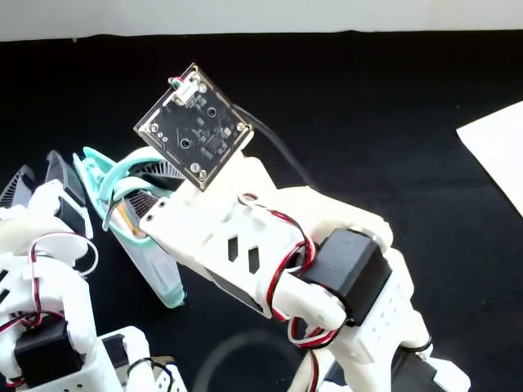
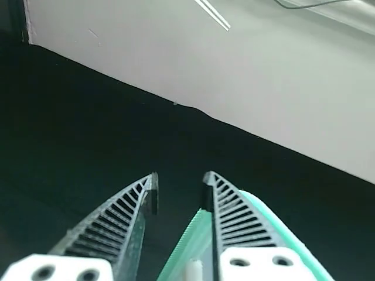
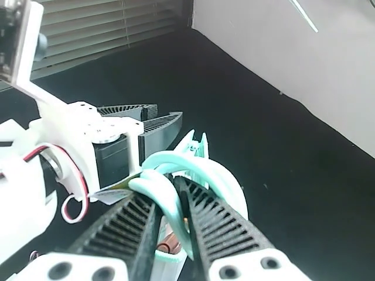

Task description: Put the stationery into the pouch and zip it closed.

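Pouch (image 1: 160,276): teal-rimmed and see-through, left of centre in the high view, hanging tilted over the black table (image 1: 368,106); whether its lower end touches the table, cannot tell.
Contents: brownish piece (image 3: 171,241) inside the pouch, at the bottom edge of the right wrist view; too little visible to name.
Right gripper (image 3: 176,192): pressed together on a teal loop (image 3: 158,159) of the pouch rim, bottom centre of its own view; nothing else pinched.
Left gripper (image 2: 180,182): spread, nothing between the fingers (image 2: 117,222), low centre of its own view; pouch's teal edge just beside one finger, not clasped.
Zip: open or shut, cannot tell; slider hidden or too small to pick out.
Step in hand: probably the turn from filling to zipping, pouch held up by one arm, the other free beside it.
Next move calls for: locating the slider, bringing the spread left fingers around it, pinching, then pulling along the rim against the right grip.
Risk: soft rim twisting, or slipping out of the right pinch under the pull.
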Controlling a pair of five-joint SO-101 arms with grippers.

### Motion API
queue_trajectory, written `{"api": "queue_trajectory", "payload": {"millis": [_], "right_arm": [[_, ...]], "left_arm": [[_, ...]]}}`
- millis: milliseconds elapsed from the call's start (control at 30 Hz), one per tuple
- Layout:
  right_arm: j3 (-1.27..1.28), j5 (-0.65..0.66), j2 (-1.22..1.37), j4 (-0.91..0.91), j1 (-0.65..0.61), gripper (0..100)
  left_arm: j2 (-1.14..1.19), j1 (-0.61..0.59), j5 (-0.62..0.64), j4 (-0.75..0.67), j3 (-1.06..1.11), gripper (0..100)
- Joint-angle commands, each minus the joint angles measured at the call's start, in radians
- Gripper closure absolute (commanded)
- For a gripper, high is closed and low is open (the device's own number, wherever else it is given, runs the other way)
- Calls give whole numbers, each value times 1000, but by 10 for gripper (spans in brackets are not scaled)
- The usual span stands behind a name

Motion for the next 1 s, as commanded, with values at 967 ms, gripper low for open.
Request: {"api": "queue_trajectory", "payload": {"millis": [967], "right_arm": [[-30,8,1,10,-5,991]], "left_arm": [[67,91,18,-32,8,840]]}}
